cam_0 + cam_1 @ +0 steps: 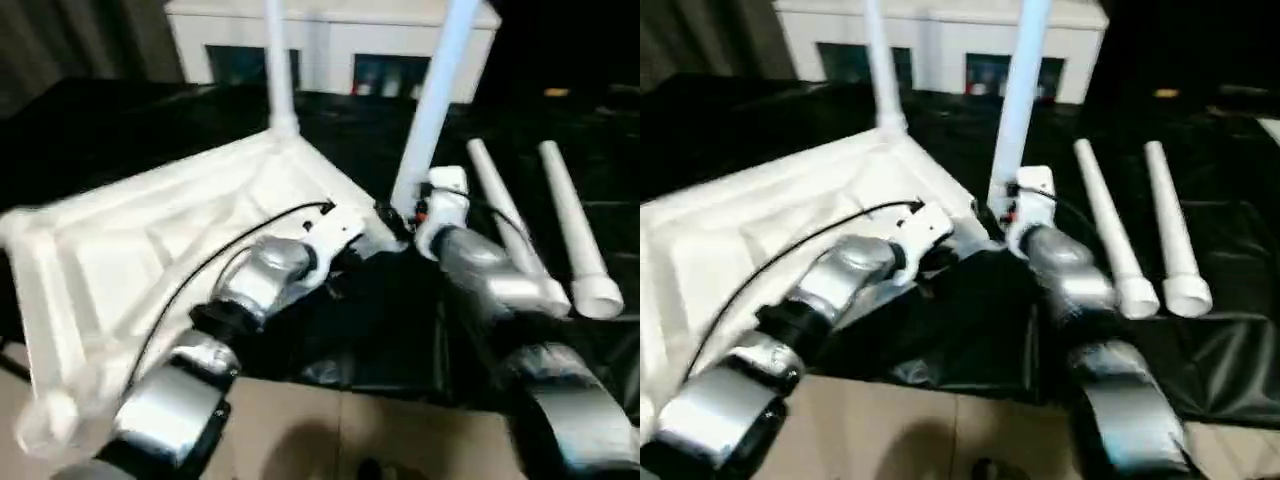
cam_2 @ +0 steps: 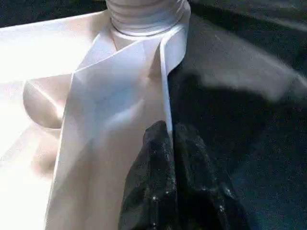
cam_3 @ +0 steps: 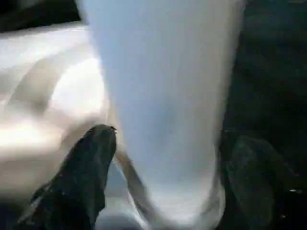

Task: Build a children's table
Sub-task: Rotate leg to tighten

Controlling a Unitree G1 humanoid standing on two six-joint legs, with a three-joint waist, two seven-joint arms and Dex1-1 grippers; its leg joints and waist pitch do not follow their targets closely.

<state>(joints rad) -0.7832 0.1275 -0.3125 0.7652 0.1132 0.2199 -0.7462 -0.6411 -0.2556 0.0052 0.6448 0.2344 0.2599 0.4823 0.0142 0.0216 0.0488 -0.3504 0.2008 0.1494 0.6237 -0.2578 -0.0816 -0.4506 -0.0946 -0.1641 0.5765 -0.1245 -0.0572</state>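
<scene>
Left gripper (image 2: 170,143) pinching tabletop (image 1: 150,250) rim | right gripper (image 3: 168,158) straddling leg (image 3: 163,96)

Black-covered surface (image 1: 180,120), upturned white tabletop (image 1: 150,240), two loose legs (image 1: 560,215) alongside

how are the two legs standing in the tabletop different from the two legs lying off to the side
The two fitted legs stand upright, their bases seated in corner sockets of the upturned tabletop; the two loose legs lie flat, side by side on the black cloth, joined to nothing. The right gripper has its fingers on either side of the nearer fitted leg, while no gripper is near the loose pair. All four are long, white, round and tapered.
</scene>
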